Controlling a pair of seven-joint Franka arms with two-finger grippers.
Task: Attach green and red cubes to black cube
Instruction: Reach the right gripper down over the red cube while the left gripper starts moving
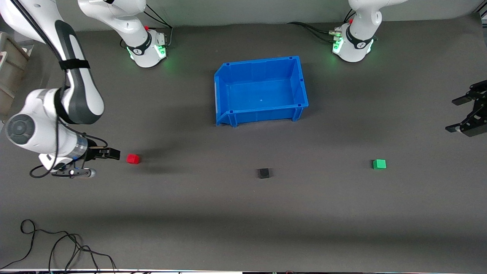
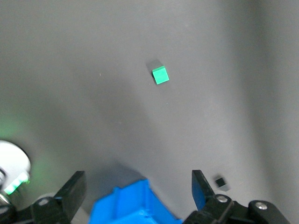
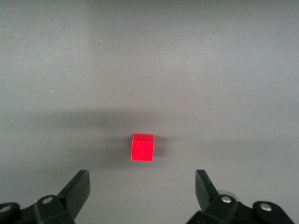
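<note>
The red cube [image 1: 133, 158] lies on the grey table toward the right arm's end. My right gripper [image 1: 97, 163] is open and empty, well above the cube's height and apart from it. In the right wrist view the red cube [image 3: 142, 147] lies just ahead of the open right gripper [image 3: 142, 186]. The black cube [image 1: 263, 173] sits mid-table, nearer the front camera than the blue bin. The green cube [image 1: 379, 164] lies toward the left arm's end. My left gripper [image 1: 457, 114] is open and empty, raised at the table's edge. The left wrist view shows the left gripper [image 2: 138, 186], the green cube [image 2: 160, 75] and the black cube [image 2: 219, 181].
An empty blue bin [image 1: 228, 114] stands mid-table between the arm bases, and its corner [image 2: 133, 205] shows in the left wrist view. Loose black cables [image 1: 57, 247] lie at the table's near edge toward the right arm's end. A beige crate [image 1: 9, 72] stands off that end.
</note>
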